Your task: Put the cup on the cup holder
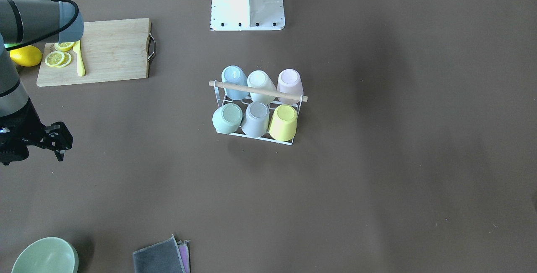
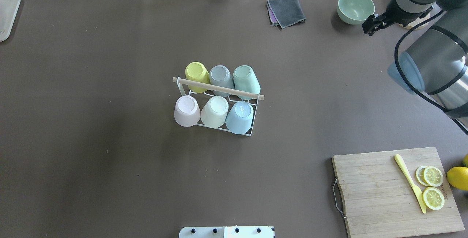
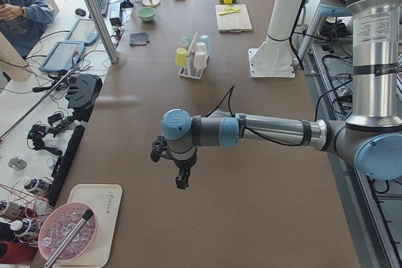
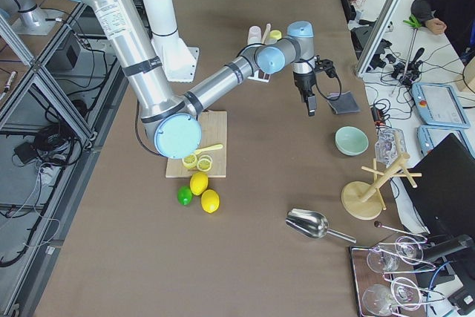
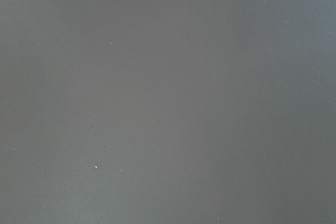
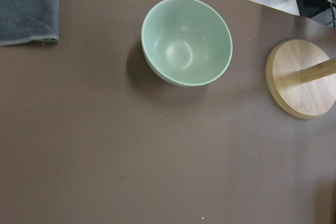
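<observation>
Six cups (image 2: 215, 110) sit inverted on the cup holder (image 2: 219, 88) at table centre. Every position is filled, so the task appears complete. The right gripper (image 1: 61, 143), far right, carries nothing. Jaw spacing on it and on the left gripper (image 3: 181, 182) cannot be told.

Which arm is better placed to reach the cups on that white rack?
Probably the right. The right pincer hangs near the green bowl, in the same overhead view as the cup holder. The left pincer shows only in the side view, farther off.
</observation>
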`<control>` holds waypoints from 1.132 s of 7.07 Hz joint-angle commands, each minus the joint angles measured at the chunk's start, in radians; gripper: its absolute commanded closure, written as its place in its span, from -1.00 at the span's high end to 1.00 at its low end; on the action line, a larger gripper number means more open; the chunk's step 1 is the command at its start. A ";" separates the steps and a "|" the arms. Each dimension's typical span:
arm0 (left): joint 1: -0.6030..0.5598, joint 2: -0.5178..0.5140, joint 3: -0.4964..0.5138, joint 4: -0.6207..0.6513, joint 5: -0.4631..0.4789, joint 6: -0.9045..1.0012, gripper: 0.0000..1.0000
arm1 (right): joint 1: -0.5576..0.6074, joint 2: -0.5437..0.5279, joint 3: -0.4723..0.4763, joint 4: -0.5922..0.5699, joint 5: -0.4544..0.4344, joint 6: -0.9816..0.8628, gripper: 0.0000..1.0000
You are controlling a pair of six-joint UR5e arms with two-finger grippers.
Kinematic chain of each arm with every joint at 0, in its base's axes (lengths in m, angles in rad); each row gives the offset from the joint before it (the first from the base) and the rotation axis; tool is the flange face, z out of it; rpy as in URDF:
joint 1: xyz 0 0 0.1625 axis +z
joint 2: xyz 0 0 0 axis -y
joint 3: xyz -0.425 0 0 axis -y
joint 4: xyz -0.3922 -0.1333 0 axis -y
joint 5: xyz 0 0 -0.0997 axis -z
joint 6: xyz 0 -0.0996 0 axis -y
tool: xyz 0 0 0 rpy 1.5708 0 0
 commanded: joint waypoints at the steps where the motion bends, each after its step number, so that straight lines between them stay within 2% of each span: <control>1: 0.000 0.001 0.001 0.000 0.001 0.000 0.97 | 0.072 -0.140 0.036 -0.058 0.072 -0.240 1.00; 3: 0.000 0.003 0.002 0.000 0.001 0.000 0.97 | 0.184 -0.266 0.021 -0.078 0.139 -0.469 1.00; 5: 0.000 0.003 0.001 0.000 0.001 -0.001 0.97 | 0.376 -0.326 -0.106 -0.069 0.332 -0.578 1.00; 7: 0.000 0.003 0.001 0.000 0.001 0.000 0.97 | 0.513 -0.352 -0.209 -0.069 0.397 -0.659 1.00; 8: 0.000 0.004 0.001 0.000 0.001 0.000 0.97 | 0.544 -0.377 -0.213 -0.067 0.405 -0.660 1.00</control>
